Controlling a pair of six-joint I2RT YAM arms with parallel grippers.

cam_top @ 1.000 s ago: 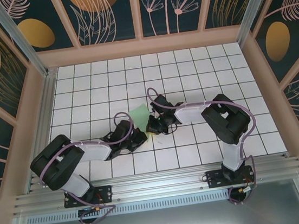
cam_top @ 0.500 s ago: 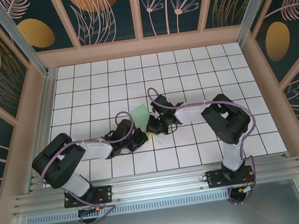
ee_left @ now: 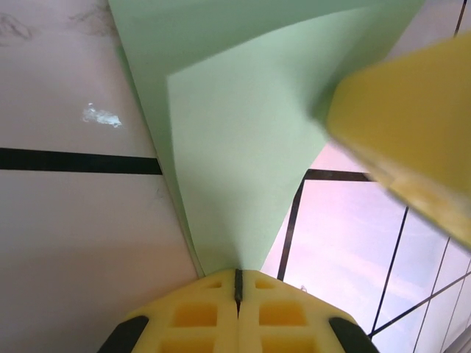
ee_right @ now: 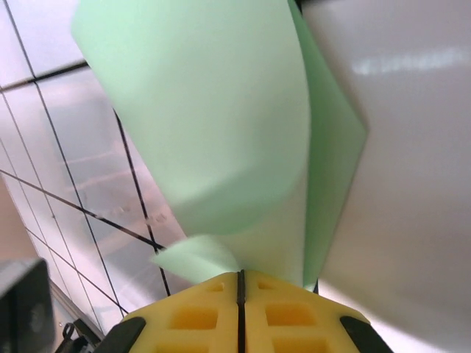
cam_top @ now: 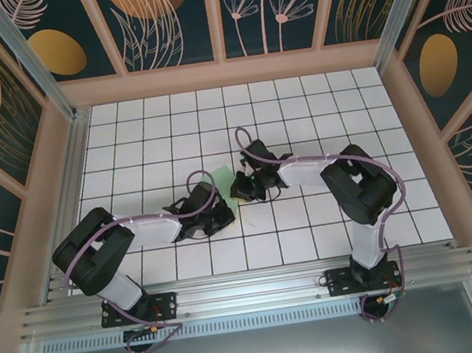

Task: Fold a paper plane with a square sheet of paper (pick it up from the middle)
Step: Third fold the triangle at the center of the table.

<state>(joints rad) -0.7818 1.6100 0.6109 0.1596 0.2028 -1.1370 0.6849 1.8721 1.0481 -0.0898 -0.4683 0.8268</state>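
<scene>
Sheet of paper (ee_left: 243,147): thin, light green, matt and smooth, one soft crease.
Left claw (ee_left: 237,273), right claw (ee_right: 240,276): yellow matt pads moulded with square recesses; plastic or rubber, hard to tell.
Tabletop (cam_top: 298,117): white tile, glossy, catching glare, with black lines between.
Rail (cam_top: 250,293): bare silvery metal, ribbed.
Arm casings (cam_top: 304,171): smooth black and white plastic.
</scene>
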